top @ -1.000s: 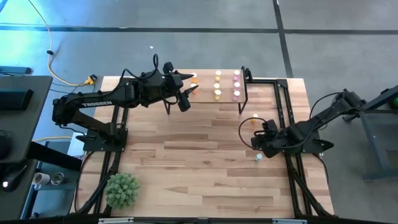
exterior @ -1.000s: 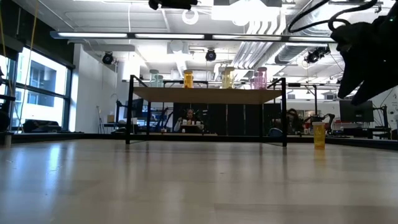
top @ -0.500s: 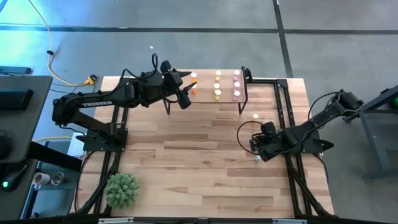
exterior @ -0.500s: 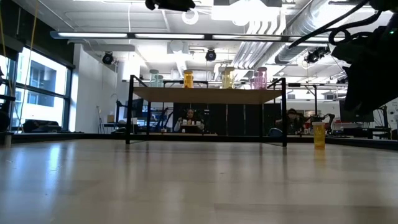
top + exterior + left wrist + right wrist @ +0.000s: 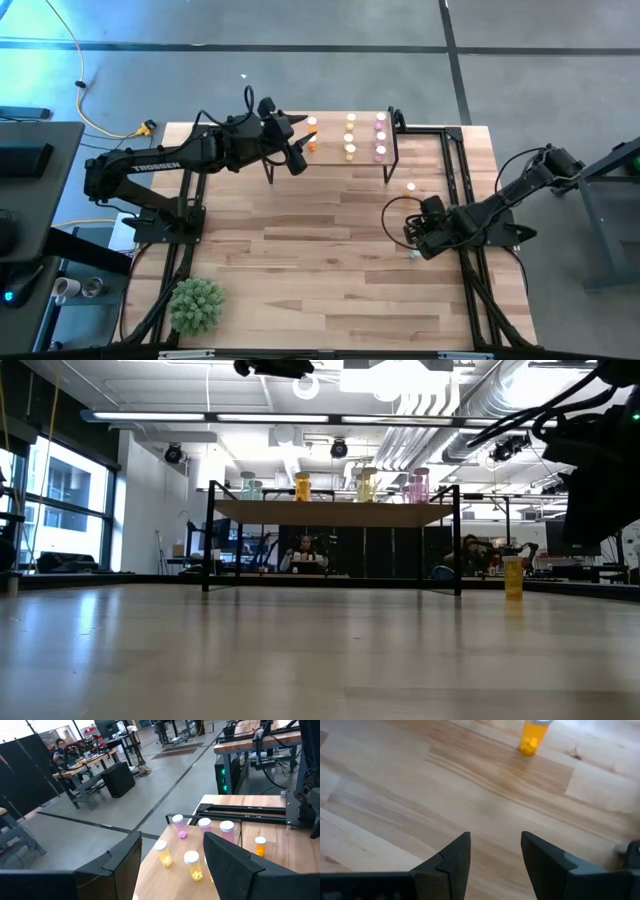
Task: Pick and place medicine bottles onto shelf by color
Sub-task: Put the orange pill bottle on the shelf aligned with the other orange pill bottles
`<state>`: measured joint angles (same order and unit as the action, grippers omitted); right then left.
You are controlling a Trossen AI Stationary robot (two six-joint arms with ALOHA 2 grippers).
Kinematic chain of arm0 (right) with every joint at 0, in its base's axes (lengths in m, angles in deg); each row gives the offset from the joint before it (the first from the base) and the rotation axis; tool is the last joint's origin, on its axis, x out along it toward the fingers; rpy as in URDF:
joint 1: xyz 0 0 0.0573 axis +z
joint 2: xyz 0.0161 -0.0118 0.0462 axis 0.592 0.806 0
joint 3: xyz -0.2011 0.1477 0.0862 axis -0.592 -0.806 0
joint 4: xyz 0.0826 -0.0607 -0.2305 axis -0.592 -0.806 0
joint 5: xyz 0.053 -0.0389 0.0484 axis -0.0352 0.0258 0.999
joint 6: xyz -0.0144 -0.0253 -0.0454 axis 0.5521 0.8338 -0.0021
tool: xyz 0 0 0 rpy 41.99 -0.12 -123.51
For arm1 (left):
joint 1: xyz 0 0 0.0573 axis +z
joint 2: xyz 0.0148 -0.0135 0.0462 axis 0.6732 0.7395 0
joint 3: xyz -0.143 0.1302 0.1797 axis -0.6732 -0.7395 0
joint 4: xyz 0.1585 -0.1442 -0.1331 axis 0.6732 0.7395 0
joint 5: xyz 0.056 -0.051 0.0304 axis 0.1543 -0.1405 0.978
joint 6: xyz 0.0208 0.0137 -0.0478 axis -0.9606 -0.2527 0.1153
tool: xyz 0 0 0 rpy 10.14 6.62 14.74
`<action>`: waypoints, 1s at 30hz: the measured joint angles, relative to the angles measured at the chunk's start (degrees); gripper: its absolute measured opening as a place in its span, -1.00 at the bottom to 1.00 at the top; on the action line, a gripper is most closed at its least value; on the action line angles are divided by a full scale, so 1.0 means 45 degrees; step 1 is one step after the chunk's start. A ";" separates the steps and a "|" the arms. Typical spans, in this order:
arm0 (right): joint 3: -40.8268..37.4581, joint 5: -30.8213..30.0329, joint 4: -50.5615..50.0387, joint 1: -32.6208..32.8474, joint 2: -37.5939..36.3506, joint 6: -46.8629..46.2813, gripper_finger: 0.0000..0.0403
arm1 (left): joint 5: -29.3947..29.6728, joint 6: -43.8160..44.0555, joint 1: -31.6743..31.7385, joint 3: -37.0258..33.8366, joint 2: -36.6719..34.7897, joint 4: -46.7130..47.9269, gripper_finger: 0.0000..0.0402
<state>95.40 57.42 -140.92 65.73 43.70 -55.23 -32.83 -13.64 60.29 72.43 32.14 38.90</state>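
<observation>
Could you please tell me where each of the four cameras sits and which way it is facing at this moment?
High view: above the table, looking straight down; shows both arms, the shelf, left gripper over its left end, right gripper.
Low view: at tabletop height, looking level at the shelf and room; dark arm parts at top and right.
Left wrist view: over the shelf, facing the pink bottles; own open fingers.
Right wrist view: low over the table, facing an orange bottle; own open fingers.
Shared: that orange bottle shows in the low view too.
</observation>
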 joint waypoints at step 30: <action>-0.1248 -0.2559 0.0555 0.0000 -0.0010 0.1833 -0.18 | 0.0034 0.0005 0.0000 0.0000 0.0000 -0.0005 0.00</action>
<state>89.79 45.91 -138.43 65.73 43.66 -46.98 -32.68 -13.62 60.29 72.43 32.14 38.88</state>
